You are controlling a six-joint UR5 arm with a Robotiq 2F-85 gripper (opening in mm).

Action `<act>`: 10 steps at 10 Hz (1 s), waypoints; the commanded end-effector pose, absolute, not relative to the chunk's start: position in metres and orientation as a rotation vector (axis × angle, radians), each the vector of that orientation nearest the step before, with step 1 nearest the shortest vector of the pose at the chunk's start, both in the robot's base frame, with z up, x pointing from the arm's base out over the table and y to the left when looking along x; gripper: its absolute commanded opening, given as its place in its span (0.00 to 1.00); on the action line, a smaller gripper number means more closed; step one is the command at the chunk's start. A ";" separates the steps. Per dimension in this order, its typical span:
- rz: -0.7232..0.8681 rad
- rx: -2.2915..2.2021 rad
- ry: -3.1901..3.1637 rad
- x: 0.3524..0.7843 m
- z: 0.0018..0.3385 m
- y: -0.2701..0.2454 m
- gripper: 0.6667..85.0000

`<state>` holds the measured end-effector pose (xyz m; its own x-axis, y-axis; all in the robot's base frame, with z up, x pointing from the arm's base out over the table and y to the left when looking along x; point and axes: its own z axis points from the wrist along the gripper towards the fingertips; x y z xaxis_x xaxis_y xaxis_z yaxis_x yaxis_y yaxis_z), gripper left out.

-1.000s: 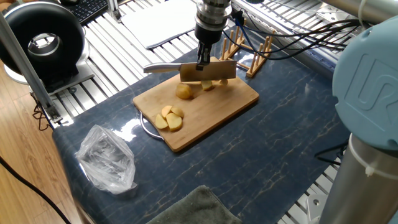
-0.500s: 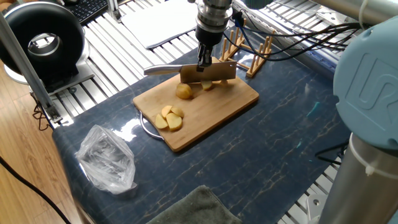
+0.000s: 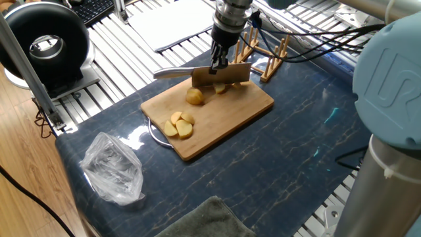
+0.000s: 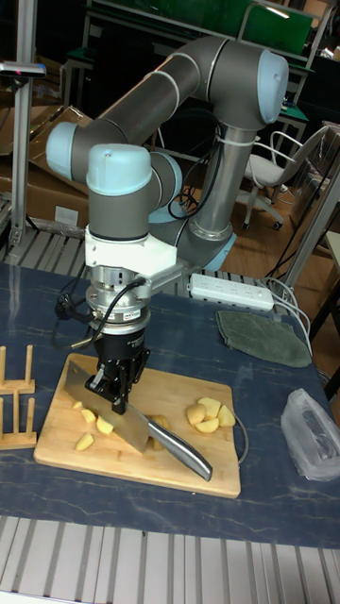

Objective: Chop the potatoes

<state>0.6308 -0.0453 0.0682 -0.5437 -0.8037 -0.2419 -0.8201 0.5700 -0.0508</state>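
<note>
A bamboo board (image 3: pixel 227 113) (image 4: pixel 184 467) lies on the dark blue mat. The potatoes are pale yellow: a rounded piece (image 3: pixel 194 97), a few slices (image 3: pixel 179 125) (image 4: pixel 210 413) near the board's front, and smaller pieces (image 3: pixel 221 89) (image 4: pixel 87 417) partly hidden behind the blade. My gripper (image 3: pixel 216 64) (image 4: pixel 110 389) points straight down over the board, shut on a cleaver knife (image 3: pixel 222 76) (image 4: pixel 135 431). The blade stands edge-down among the small pieces, and its silver handle (image 3: pixel 172 72) (image 4: pixel 179 451) sticks out sideways.
A wooden rack (image 3: pixel 266 56) (image 4: pixel 17 396) stands just behind the board. A crumpled plastic bag (image 3: pixel 113 168) (image 4: pixel 316 434) and a grey cloth (image 3: pixel 204 220) (image 4: pixel 263 338) lie on the mat. A black round device (image 3: pixel 43 43) sits at the far left, a power strip (image 4: pixel 231 291) by the arm's base.
The gripper and the knife have stayed in place over the board. The potato pieces have stayed where they were.
</note>
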 end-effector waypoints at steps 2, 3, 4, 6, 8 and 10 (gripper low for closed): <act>0.131 -1.347 2.570 0.629 0.083 -0.051 0.00; 0.133 -1.343 2.579 0.627 0.084 -0.051 0.00; 0.145 -1.320 2.590 0.627 0.081 -0.045 0.00; 0.160 -1.286 2.621 0.630 0.084 -0.039 0.00; 0.195 -1.251 2.658 0.627 0.088 -0.032 0.00; 0.168 -1.196 2.751 0.618 0.096 -0.031 0.00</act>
<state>0.6234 -0.0362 0.0865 -0.6260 -0.7522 -0.2058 -0.7717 0.6355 0.0249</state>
